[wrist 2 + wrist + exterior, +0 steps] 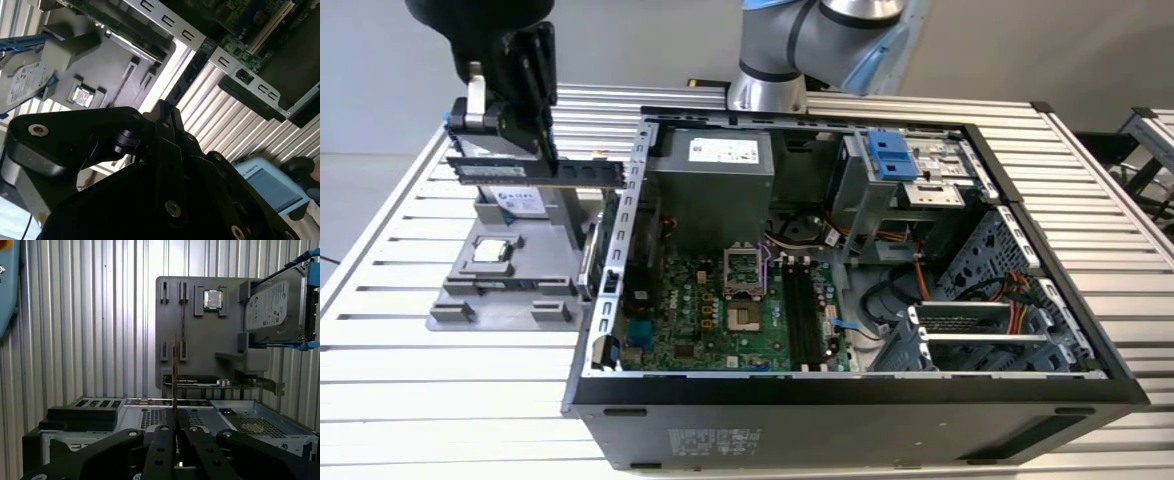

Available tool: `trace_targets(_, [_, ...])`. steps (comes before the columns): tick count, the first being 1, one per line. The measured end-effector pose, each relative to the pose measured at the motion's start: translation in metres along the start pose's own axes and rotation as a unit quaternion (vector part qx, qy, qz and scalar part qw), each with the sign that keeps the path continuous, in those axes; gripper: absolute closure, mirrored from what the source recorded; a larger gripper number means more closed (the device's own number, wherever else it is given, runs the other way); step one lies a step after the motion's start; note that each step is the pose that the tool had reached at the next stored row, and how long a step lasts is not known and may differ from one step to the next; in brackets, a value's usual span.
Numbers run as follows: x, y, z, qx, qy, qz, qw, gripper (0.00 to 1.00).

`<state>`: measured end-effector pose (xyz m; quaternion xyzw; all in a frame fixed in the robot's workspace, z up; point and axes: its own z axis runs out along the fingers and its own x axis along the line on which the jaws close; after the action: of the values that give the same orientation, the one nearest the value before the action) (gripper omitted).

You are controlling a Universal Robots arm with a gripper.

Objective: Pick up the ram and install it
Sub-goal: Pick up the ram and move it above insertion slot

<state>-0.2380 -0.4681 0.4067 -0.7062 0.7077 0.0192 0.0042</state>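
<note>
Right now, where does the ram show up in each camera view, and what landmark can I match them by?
Exterior view: the ram lies level in the end effector, above the grey holder, at the exterior view's left.
First wrist view: edge-on, a thin strip running out from the end effector.
Second wrist view: hidden behind the end effector.
Shared landmark: the processor chip on the grey holder.

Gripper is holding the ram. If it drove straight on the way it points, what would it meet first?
Probably the gray holder plate, near its clips beside the processor. The ram, clamped in the gripper, would touch first. Depth is unclear, so this is a judgement.
</note>
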Motion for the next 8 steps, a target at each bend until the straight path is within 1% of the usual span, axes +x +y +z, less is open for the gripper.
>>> trace_targets(8, [-0.0001,-0.0232,-0.0005,-0.001,0.0,0.0,1.0,1.0])
